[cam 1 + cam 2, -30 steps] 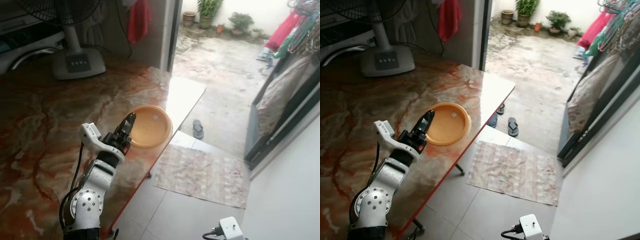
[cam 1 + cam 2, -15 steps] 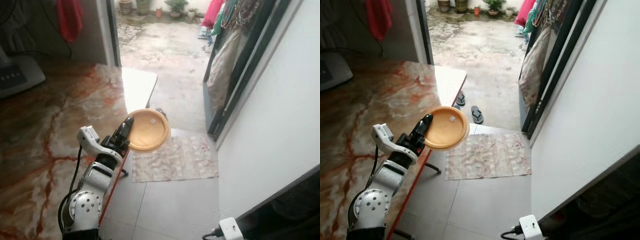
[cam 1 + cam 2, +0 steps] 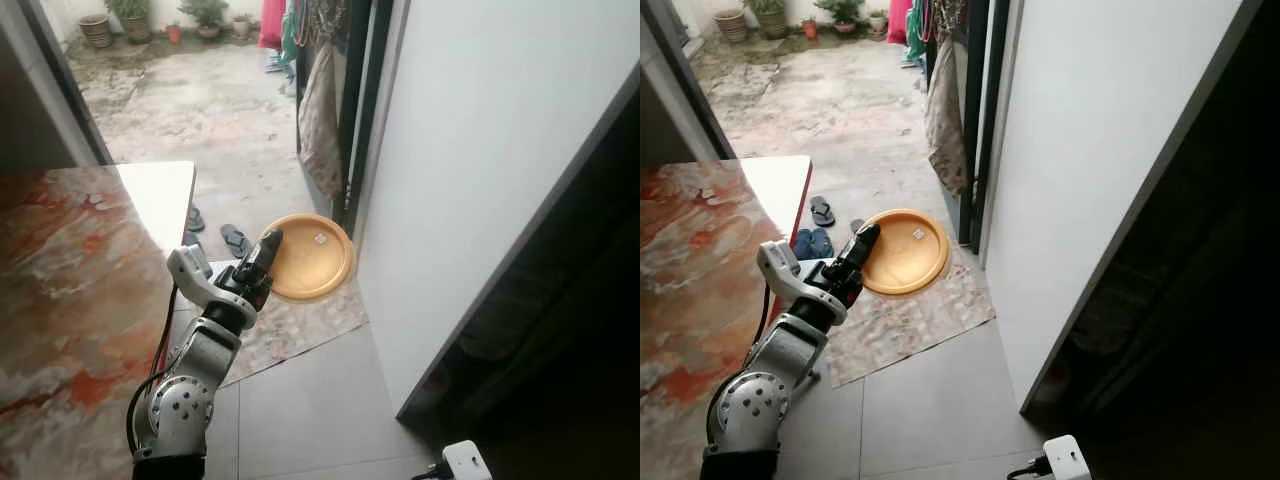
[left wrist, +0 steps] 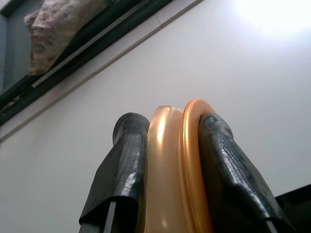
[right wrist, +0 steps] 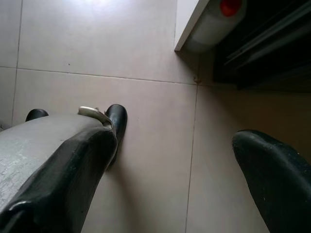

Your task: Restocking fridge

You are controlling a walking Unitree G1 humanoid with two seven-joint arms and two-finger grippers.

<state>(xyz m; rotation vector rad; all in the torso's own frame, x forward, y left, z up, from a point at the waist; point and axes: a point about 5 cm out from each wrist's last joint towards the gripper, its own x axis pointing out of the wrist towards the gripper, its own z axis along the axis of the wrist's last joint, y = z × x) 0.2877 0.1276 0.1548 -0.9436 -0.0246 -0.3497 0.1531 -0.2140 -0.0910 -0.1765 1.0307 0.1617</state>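
Orange plate (image 3: 308, 257): round, shallow, smooth glossy plastic with a raised rim and a small white sticker inside. The left gripper (image 3: 266, 252) is clamped on its rim; in the left wrist view both black fingers (image 4: 122, 165) press either side of the plate's edge (image 4: 176, 160). The plate is held in the air, tilted, its hollow face turned up and toward the head camera, above a patterned mat (image 3: 300, 325) on pale floor tiles (image 3: 320, 410).

To the robot's left, a polished red-veined marble table (image 3: 70, 270); its pale far corner stands near the arm, slippers (image 3: 820, 210) on the floor beside it. To the right, a flat white wall (image 3: 470, 140) ends at a dark opening (image 3: 560, 330). The tiled floor between table and wall lies open, and runs ahead toward a wet concrete yard (image 3: 190, 100).

Right gripper (image 5: 170, 165) hangs over bare tiles, fingers spread wide and holding nothing.
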